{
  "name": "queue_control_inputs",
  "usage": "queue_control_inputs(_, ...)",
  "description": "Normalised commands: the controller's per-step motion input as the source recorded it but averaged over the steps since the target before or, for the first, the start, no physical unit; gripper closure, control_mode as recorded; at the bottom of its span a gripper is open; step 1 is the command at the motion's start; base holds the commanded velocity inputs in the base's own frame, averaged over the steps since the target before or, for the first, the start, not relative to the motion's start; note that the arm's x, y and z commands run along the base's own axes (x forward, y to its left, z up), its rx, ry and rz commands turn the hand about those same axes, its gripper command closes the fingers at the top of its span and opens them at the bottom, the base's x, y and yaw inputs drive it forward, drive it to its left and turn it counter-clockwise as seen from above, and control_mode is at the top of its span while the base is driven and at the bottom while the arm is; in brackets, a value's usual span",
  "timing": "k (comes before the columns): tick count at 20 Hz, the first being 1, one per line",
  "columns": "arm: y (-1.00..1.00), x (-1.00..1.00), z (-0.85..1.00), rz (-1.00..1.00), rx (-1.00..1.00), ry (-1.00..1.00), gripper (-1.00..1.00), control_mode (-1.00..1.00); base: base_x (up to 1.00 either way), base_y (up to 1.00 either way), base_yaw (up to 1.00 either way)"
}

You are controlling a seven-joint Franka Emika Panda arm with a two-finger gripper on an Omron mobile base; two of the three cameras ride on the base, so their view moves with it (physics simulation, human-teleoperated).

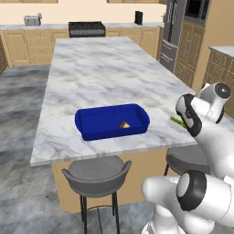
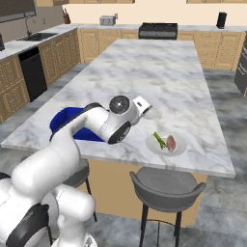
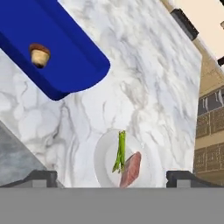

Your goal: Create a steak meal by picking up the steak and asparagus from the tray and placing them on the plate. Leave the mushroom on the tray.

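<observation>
Low in the hand view, a little right of centre, the round pale grey-white plate (image 3: 105,164) carries both foods: the thin green asparagus stalk (image 3: 120,152) lies along its middle, and the flat pinkish-tan slab of steak (image 3: 131,169) lies just beside it on the right, apparently touching its lower end. In the right base view the same pair sits on that plate right of centre, near the front edge of the grey-veined white marble island counter (image 2: 159,67). The deep-blue rectangular baking tray (image 3: 65,57) fills the upper left of the hand view, well apart from the plate, and the small tan mushroom (image 3: 40,55) with its brown cap rests inside it, alone. The two-finger gripper (image 3: 111,177) hangs above the plate; its dark fingertips (image 3: 41,177) stand at the far left and far right of the frame's bottom, spread wide with nothing between them, so the jaws are open and empty. Judging from this layout, both placements look finished and the mushroom is where it should be. What is left, probably, is only to lift the hand straight away from the plate without brushing the food.
</observation>
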Motion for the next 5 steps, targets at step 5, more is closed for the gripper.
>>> queue_control_inputs(5, 0.23, -0.01, 0.46, 0.00, -0.10, -0.01, -1.00, -1.00, 0.00, 0.00, 0.00)
